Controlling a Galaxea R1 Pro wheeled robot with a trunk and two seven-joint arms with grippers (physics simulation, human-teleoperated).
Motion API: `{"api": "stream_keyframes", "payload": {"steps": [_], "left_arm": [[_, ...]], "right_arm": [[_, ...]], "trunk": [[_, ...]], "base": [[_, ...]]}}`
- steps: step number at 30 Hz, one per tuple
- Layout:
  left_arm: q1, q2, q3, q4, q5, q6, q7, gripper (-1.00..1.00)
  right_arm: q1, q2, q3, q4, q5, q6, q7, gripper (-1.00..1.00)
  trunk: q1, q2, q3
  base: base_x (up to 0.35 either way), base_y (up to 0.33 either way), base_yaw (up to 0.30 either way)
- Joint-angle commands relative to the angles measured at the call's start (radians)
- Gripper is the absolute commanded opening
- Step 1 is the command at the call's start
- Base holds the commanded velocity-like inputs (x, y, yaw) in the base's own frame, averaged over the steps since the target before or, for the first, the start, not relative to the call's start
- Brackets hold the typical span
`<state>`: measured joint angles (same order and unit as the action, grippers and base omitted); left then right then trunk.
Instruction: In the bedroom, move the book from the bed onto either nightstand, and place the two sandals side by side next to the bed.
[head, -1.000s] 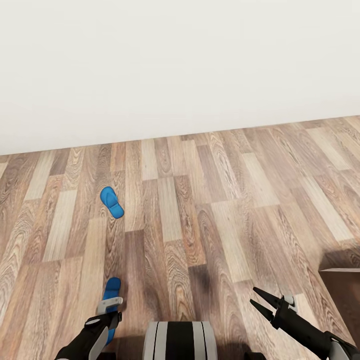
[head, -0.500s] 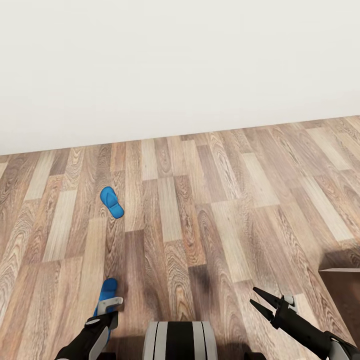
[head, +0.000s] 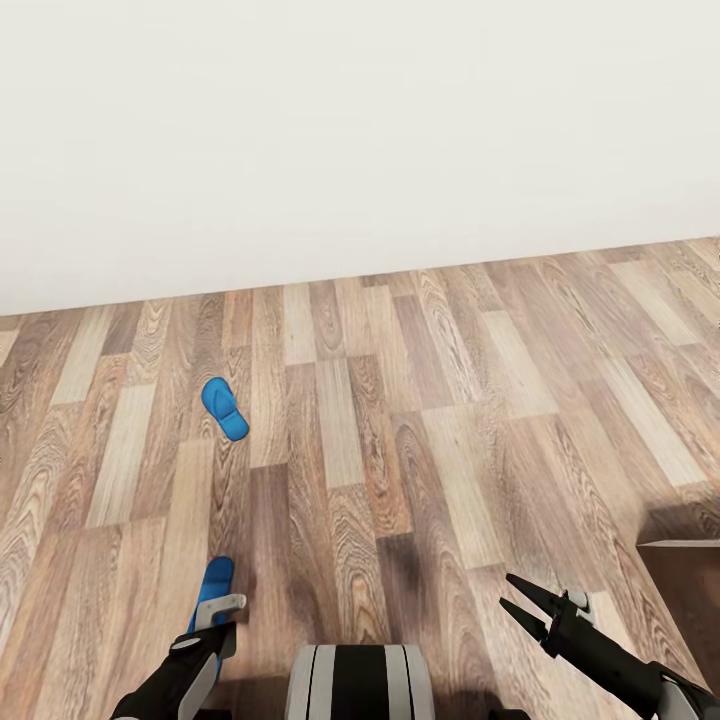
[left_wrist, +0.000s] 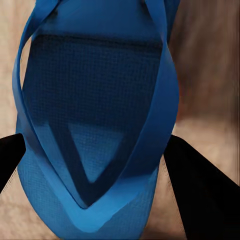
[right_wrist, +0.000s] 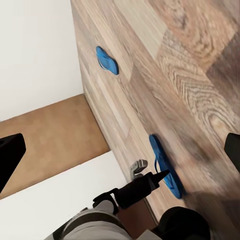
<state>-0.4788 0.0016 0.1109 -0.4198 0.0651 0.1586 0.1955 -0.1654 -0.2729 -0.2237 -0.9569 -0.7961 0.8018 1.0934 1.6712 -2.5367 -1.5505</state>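
Two blue sandals lie on the wood-plank floor. The far sandal (head: 224, 408) (right_wrist: 107, 60) rests alone near the white wall. The near sandal (head: 215, 582) (left_wrist: 95, 125) (right_wrist: 164, 167) lies just ahead of my base. My left gripper (head: 216, 622) (right_wrist: 156, 176) has closed on it, one black finger (left_wrist: 200, 195) on each side of the sole and strap. Off to the right, my right gripper (head: 522, 598) hangs open over bare floor, holding nothing. The book is out of view.
A white wall (head: 360, 140) runs across the far side of the floor. A dark brown wooden corner (head: 690, 575) juts in at the right edge, close to my right arm; I cannot tell whether it is the bed or a nightstand. Open floor lies between the sandals.
My left gripper has closed on the near sandal, turning it and shifting it slightly left. The view has tilted a touch. The right arm is still.
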Motion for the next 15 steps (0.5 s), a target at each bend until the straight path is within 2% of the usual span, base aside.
{"api": "stream_keyframes", "payload": {"steps": [1, 15], "left_arm": [[0.0, 0.0, 0.0, -0.002, 0.005, 0.006, 0.002, -1.0], [0.0, 0.0, 0.0, -0.002, 0.005, 0.007, 0.002, -1.0]], "right_arm": [[0.0, 0.0, 0.0, 0.0, -0.003, 0.006, 0.001, 1.0], [0.0, -0.001, 0.0, 0.0, -0.003, 0.006, 0.001, 1.0]], "trunk": [[-0.001, 0.0, 0.003], [-0.007, 0.003, 0.058]], "base": [[0.0, 0.0, 0.0], [0.0, 0.0, 0.0]]}}
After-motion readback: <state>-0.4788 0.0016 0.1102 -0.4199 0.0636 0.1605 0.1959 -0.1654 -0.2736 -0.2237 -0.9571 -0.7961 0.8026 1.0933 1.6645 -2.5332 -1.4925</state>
